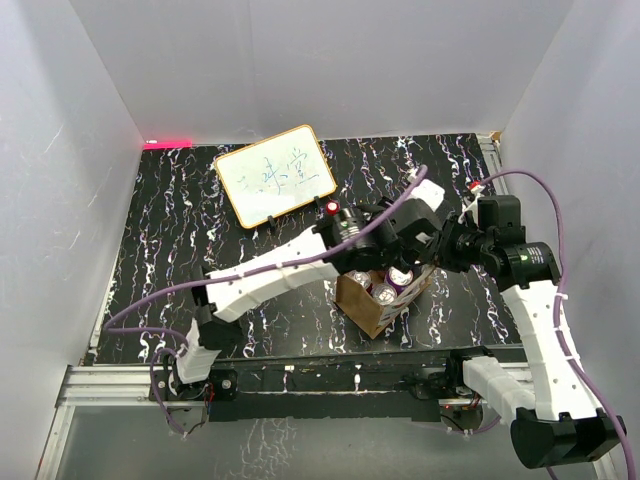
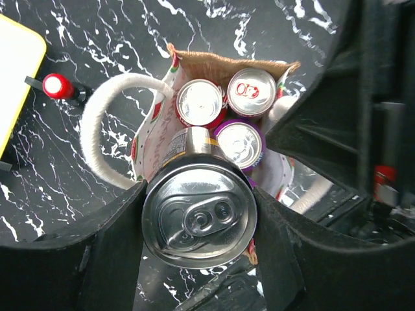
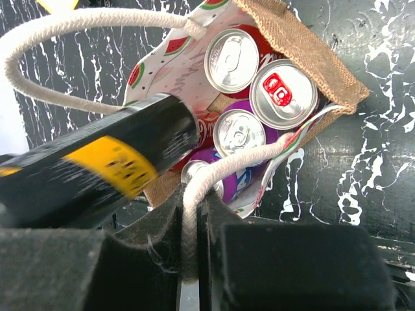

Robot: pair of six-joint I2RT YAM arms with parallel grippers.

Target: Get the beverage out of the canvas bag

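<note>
The beverage [image 2: 198, 217], a black can with a yellow band and a silver top, sits clamped between the fingers of the left gripper [image 2: 198, 259], which press on its two sides. It hangs over the mouth of the canvas bag [image 3: 298, 45], its lower end close to the watermelon-print lining; whether it is clear of the rim cannot be told, and the right wrist view shows it blurred. In the bag stand a red can [image 3: 231, 59], a can with a red tab [image 3: 283, 94] and a purple can [image 3: 240, 131]. The right gripper [image 3: 189, 220] is closed tight on one white cord handle [image 3: 259, 152]; the other handle [image 2: 97, 129] loops free. The bag rests on the black marbled table [image 1: 170, 230], near its front edge. Farther back lies a whiteboard [image 1: 275, 175], with a small red-capped item [image 2: 57, 85] beside it.
</note>
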